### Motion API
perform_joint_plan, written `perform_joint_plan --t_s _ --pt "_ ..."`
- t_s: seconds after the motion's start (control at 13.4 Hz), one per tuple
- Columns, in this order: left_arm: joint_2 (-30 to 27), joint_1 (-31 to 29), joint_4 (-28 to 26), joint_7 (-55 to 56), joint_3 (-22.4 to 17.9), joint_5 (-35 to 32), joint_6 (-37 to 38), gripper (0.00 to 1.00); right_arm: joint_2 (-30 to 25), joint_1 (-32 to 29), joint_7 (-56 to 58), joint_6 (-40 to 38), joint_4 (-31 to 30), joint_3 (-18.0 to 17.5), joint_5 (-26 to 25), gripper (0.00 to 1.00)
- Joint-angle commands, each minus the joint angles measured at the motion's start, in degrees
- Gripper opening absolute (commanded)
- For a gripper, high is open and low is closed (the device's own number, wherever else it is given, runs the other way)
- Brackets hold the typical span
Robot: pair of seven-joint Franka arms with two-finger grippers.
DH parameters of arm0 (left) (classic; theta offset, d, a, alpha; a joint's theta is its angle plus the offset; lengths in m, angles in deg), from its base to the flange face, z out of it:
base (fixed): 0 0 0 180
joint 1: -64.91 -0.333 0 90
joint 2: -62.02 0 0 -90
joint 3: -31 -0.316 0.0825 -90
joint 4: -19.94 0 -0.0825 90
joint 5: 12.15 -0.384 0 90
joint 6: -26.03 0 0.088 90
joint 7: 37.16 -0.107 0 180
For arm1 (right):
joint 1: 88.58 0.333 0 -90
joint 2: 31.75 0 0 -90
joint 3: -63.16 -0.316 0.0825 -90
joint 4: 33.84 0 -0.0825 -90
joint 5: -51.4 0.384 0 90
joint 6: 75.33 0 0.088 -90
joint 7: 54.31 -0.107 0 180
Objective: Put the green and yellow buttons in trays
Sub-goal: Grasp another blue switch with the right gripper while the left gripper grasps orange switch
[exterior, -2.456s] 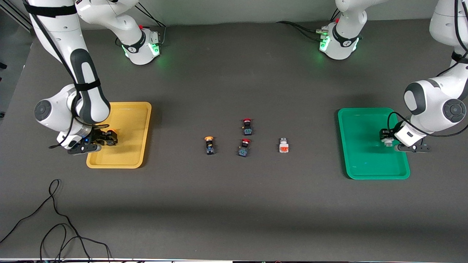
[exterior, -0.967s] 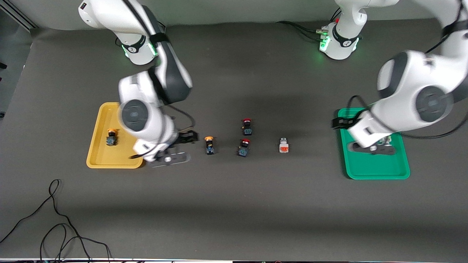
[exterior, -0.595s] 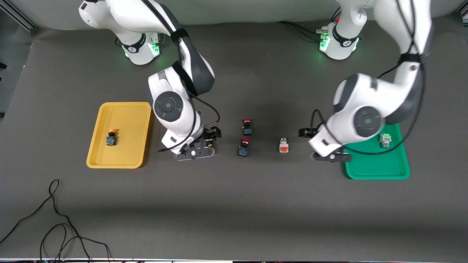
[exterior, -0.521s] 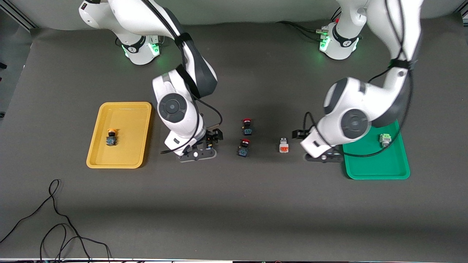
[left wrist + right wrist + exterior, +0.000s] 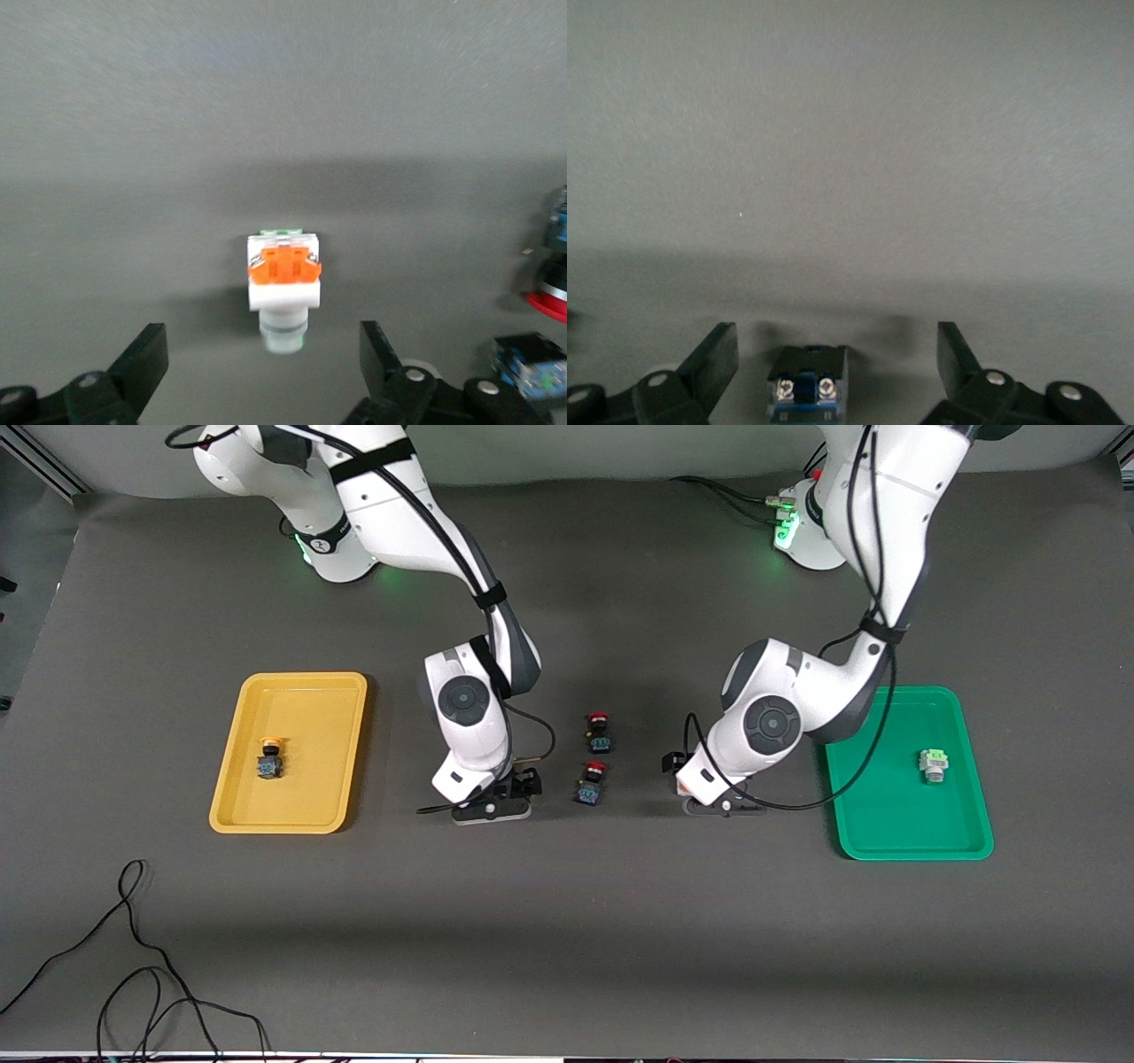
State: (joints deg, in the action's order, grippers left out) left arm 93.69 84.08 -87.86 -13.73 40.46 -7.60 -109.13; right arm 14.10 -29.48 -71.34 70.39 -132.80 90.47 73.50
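The yellow tray (image 5: pixel 292 815) holds one yellow-capped button (image 5: pixel 269 756). The green tray (image 5: pixel 912 841) holds the white button with the light green face (image 5: pixel 932 764). My right gripper (image 5: pixel 512 784) is open and low over the second yellow button, whose black-blue body (image 5: pixel 808 390) lies between its fingers (image 5: pixel 718 354); its cap is hidden. My left gripper (image 5: pixel 689 779) is open and low over a white-bodied switch with an orange block (image 5: pixel 283 283), which lies just ahead of its fingers (image 5: pixel 381 350). Both gripped-over parts are hidden in the front view.
Two red-capped black-bodied switches (image 5: pixel 600 731) (image 5: pixel 591 781) lie on the table between the two grippers. One red cap (image 5: pixel 549 301) shows in the left wrist view. Loose black cables (image 5: pixel 133 957) lie near the front edge at the right arm's end.
Both grippers left the trays, each leaving its button there, and swung to the table's middle. In the last half second they came over the yellow button and the white-orange switch.
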Motion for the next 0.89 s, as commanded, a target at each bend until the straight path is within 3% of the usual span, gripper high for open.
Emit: perform_joint_plan --t_s 0.0,0.15,0.22,0.37,0.45,0.6,0.82 --pt "1.3 1.7 -2.6 1.4 -1.0 -0.1 -5.9 0.97 -1.0 0.5 -1.1 -0.3 0.3 0.3 1.9 0.77" --pt "2.5 1.8 -2.7 2.0 -1.0 -0.1 -8.0 0.96 -1.8 0.6 -0.8 -1.1 0.3 0.4 3.0 0.50" --pt "2.6 1.7 -2.7 1.9 -1.0 -0.1 -8.2 0.87 -2.4 0.6 -0.9 -3.2 0.3 0.4 3.0 0.40" --pt "2.1 1.7 -3.0 4.6 -1.1 -0.2 -8.0 0.23 -3.5 0.6 -1.0 -6.2 0.3 0.4 3.0 0.34" --pt "2.2 1.7 -2.9 5.4 -1.1 -0.2 -8.1 0.00 -3.8 0.6 -1.0 -6.5 0.3 0.4 3.0 0.33" --pt "2.0 1.7 -2.8 5.9 -1.1 -0.2 -7.9 0.00 -4.6 0.6 -0.9 -7.0 0.3 0.5 3.0 0.32" --pt "-1.3 1.3 -2.8 7.9 -1.1 -0.2 -5.8 0.00 -9.8 0.1 -0.8 -17.7 2.7 2.7 2.9 0.31"
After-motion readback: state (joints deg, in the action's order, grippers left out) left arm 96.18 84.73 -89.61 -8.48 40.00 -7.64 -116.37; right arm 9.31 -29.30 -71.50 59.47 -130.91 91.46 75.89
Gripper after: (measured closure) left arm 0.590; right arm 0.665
